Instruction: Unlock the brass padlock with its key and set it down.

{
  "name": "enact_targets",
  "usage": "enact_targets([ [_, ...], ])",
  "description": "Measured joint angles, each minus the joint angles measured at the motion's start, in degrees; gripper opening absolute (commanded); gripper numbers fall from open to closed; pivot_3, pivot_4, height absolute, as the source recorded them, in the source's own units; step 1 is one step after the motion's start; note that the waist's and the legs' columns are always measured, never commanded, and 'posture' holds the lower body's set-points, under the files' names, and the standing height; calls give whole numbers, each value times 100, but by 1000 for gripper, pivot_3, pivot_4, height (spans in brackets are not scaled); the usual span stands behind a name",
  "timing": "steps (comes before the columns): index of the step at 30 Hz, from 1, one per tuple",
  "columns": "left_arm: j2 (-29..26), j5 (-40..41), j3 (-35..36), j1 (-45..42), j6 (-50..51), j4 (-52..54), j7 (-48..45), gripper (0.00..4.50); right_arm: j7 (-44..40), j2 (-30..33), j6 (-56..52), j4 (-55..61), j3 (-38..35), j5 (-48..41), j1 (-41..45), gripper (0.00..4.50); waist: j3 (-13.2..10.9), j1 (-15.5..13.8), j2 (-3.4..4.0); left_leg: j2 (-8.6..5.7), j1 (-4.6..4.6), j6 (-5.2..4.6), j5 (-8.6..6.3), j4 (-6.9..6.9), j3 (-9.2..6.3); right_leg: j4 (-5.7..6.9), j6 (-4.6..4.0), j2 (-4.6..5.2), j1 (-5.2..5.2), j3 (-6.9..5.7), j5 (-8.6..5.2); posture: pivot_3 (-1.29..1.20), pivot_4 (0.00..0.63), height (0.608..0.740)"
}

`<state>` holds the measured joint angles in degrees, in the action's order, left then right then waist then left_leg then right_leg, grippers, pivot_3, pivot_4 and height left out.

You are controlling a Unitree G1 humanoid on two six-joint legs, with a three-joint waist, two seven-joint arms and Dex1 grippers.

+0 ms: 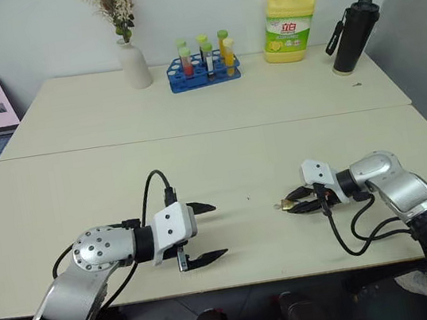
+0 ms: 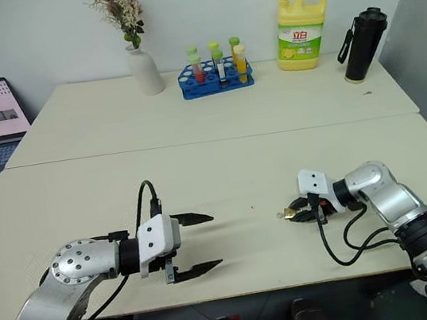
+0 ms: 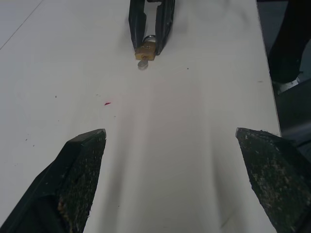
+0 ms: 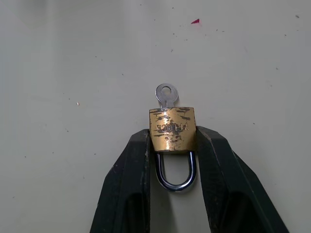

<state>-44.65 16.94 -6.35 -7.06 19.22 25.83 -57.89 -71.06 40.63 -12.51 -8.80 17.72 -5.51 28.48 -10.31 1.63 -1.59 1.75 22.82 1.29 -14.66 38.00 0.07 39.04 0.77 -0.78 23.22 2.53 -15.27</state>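
Two right pincer (image 4: 172,141) fingers clamp the brass padlock (image 4: 172,128) between them.

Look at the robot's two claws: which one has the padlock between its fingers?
The right claw: its fingers press both sides of the brass padlock, key sticking out. The left claw is spread wide, with nothing between its fingers.

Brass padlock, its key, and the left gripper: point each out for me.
brass padlock (image 4: 172,129), right wrist view, on its scuffed brass body.
key (image 4: 166,95), right wrist view, on its round silvery head.
left gripper (image 1: 206,232), left eye view, midway between its open fingertips.
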Motion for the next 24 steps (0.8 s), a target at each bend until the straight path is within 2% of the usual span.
enact_targets([
  [6,408,123,49,-239,281,-271,289,4500,748,351,998,956,-243,664,-490,944,-2,-2,3,-2,2,0,0,-3,-1,-1,4,-1,3,-1,-2,0,150,740],
  [11,1105,999,182,-1054,1404,-427,698,4500,1824,319,1820,1884,-350,1562,-1177,944,-2,-22,-1,-5,9,2,1,6,-5,1,10,-5,3,-6,-1,0,150,740],
  [15,1017,1364,188,-1583,1819,-474,457,4500,2664,141,2487,2229,-433,2181,-1119,944,-2,44,0,-4,-6,3,1,0,10,3,12,-9,2,-3,1,0,150,740],
  [24,944,1560,227,-2344,2043,-1152,147,4500,3777,-67,3087,2268,-757,2889,-894,944,-2,-11,0,-10,4,4,2,2,7,-1,3,-5,3,-1,2,0,150,740],
])
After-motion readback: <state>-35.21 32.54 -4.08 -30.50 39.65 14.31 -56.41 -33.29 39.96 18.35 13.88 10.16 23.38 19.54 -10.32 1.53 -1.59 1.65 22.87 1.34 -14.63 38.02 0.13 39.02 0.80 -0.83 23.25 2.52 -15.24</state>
